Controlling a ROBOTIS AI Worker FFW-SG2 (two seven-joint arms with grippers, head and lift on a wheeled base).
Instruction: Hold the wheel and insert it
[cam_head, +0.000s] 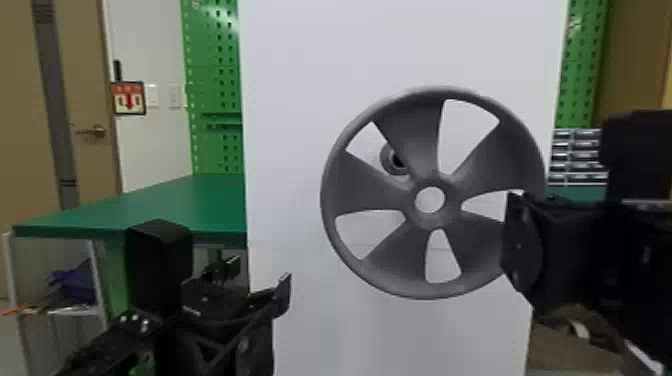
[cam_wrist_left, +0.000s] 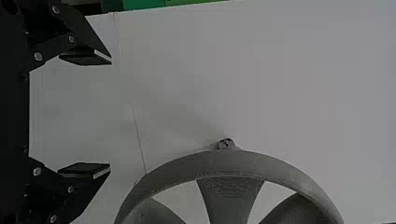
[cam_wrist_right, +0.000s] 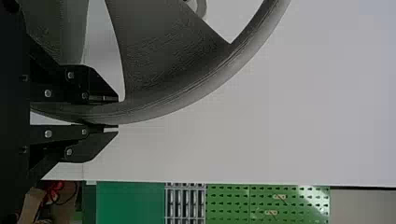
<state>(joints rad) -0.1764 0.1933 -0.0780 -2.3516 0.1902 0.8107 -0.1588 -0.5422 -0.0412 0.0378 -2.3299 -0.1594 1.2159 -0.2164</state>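
the wheel (cam_head: 370, 189) is being held at its rim by the right gripper (cam_head: 515, 242), before the panel (cam_head: 300, 125). the mount (cam_head: 386, 160) on the panel is being partly covered by the wheel. at left, the table (cam_head: 175, 205) is being partly hidden behind the panel.

A white panel (cam_head: 300, 125) is flanked by green pegboards (cam_head: 215, 65). A green table (cam_head: 160, 205), pale wall (cam_head: 145, 45) and brown door (cam_head: 82, 75) are seen at left, small drawers (cam_head: 577, 156) at right.

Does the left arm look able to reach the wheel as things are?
Probably yes: the left gripper is open and I see nothing between it and the wheel, though the depth gap is hard to judge.
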